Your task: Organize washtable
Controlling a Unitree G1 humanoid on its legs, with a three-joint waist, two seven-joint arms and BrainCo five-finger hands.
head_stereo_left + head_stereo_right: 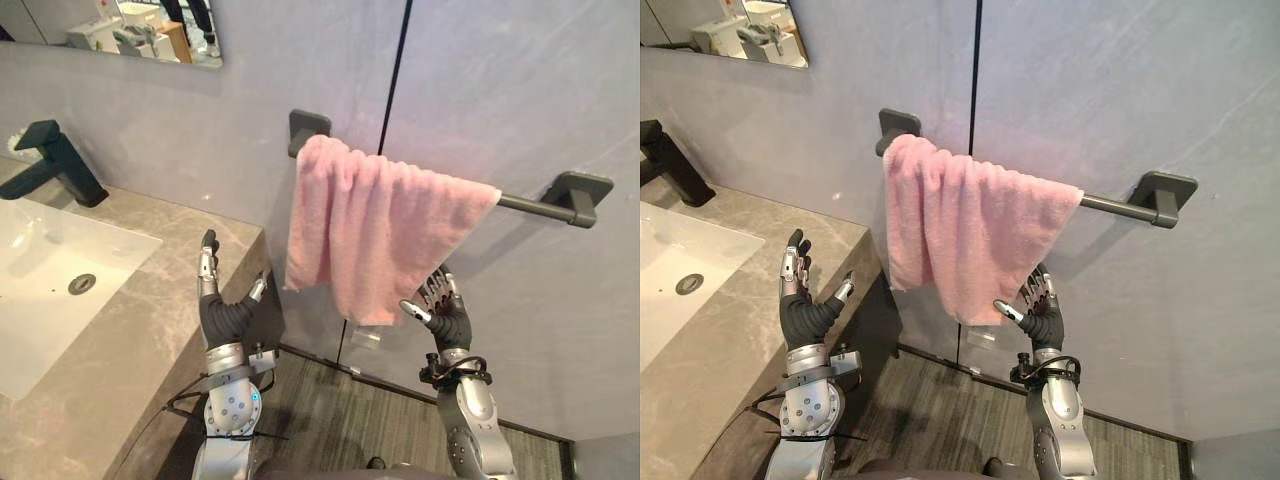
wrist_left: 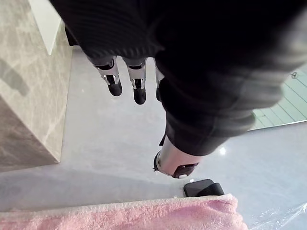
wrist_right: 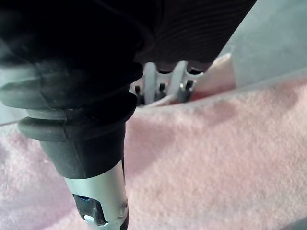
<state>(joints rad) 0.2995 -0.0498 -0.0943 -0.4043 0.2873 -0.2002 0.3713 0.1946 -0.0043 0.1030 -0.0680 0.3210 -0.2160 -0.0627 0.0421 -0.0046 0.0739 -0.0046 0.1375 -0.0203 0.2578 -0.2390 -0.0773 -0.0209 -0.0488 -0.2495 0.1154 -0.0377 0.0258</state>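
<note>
Table: the marble table (image 1: 150,330), with its white basin (image 1: 40,260), lay on the outer side of the left hand's fingers (image 1: 208,262), its corner just beside them.
Towel: the pink towel (image 1: 370,230) hung draped and bunched over the rail, crowded toward the bracket nearer the table. Its lower corner was at the right hand, touching it or just beside it. It was well apart from the left fingers, above and across from their tips.
Towel risk: the drape looked loose and uneven, so a pull down on that one low corner would likely drag the whole cloth off the rail onto the floor (image 1: 330,420). A sideways tug might only bunch it further.
Rail: the dark rail (image 1: 530,205) ran bare along its far stretch, above the right hand.
Tap: the black tap (image 1: 55,165) stood behind the basin, far beyond the left fingertips.
Left hand: the left hand (image 1: 222,315) was raised, with its fingers straight and its thumb spread; it held nothing.
Right hand: the right hand (image 1: 450,320) was up at the towel's lower corner. A fold of cloth hid the tips in the wrist view, but the hand was open and not gripping the towel.
Hand risk: closing on too little cloth would let the corner slip free.
</note>
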